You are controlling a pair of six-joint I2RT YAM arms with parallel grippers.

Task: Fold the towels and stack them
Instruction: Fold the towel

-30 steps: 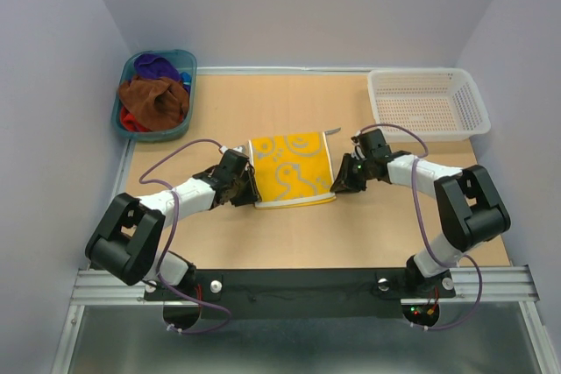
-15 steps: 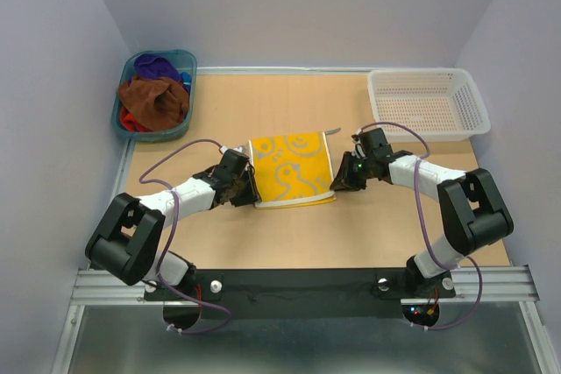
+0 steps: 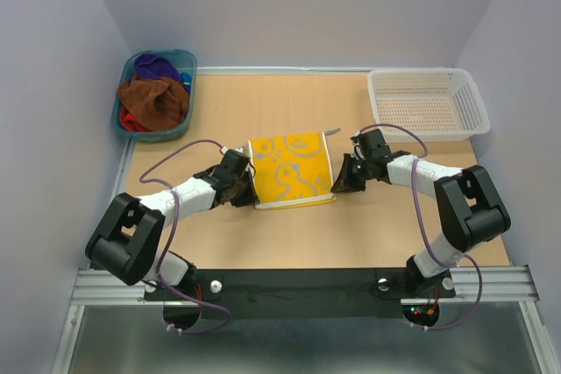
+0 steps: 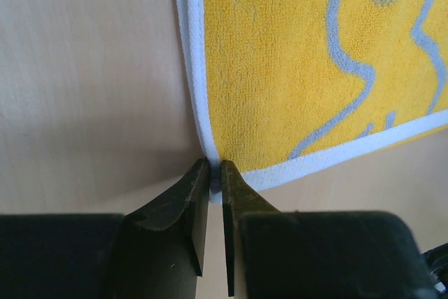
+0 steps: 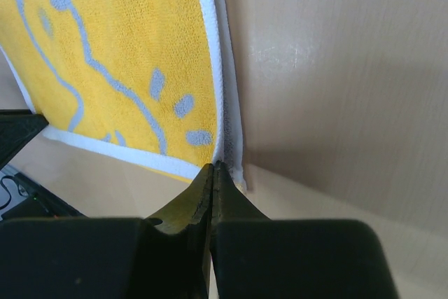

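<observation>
Tightly, left hand [image 4: 215, 169], right hand [image 5: 213, 167], towel [image 3: 289, 171] corners.

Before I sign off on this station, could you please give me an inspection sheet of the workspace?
Surface: wooden table, one towel spread at its centre.
Job's things: yellow towel lying flat; brown towel, purple towel and red towel heaped in the teal tub.
Clutter: white basket at the far right corner, nothing seen inside.
Grippers: left gripper and right gripper each pinch a near corner of the yellow towel.
Cables: purple cable loops along each arm, off the towel.
Surroundings: pale walls on three sides.
</observation>
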